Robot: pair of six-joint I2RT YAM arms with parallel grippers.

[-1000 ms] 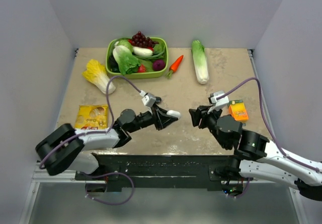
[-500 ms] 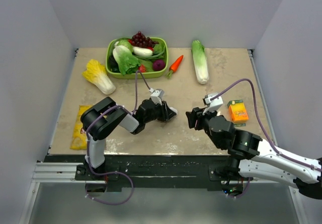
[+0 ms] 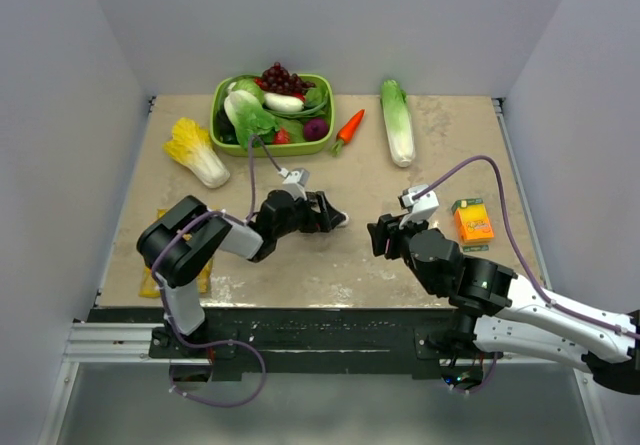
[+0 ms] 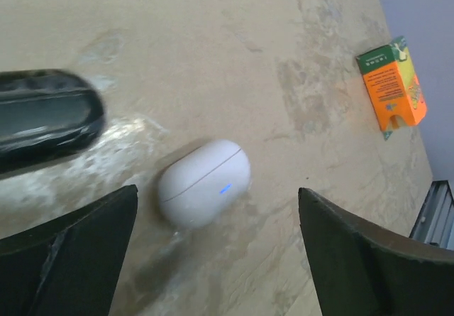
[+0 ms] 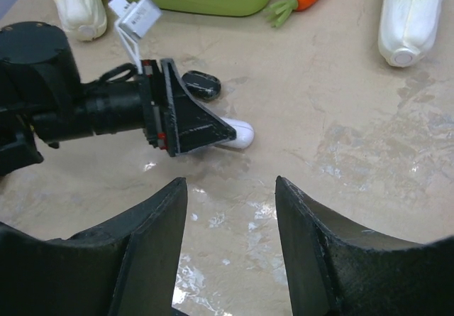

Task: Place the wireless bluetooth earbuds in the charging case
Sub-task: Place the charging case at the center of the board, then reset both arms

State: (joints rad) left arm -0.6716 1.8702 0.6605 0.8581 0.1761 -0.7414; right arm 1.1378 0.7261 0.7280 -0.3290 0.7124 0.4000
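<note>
1. the left arm [image 3: 215, 240] is folded sharply at the elbow. its forearm lies low over the table [image 3: 450, 155], on the near side of the green basket [image 3: 275, 151], and points to the right.
2. the right arm [image 3: 500, 290] reaches in from the near right corner, well apart from the green basket. its wrist is turned toward the left arm's wrist.
3. the charging case [image 4: 204, 182] lies on the table on the near side of the green basket, a little past the basket's right end. it is a smooth white oval with the lid shut. a thin seam line runs around it, and a small blue light [image 4: 225, 188] shows on its front.
4. the left gripper [image 3: 333, 215] is opened wide. in the left wrist view its two dark fingers [image 4: 78, 259] stand one on each side of the case with bare table between, so it holds nothing, and i see no contact with the case.
5. the right gripper [image 3: 376, 237] is also on the near side of the green basket, further right than the case and apart from it. its fingers [image 5: 142, 259] are parted, and only bare table shows between them.
6. a black oval object [image 5: 201, 84] lies near the left gripper, on the side toward the green basket. an orange box [image 4: 392, 82] lies far to the right of the basket.
</note>
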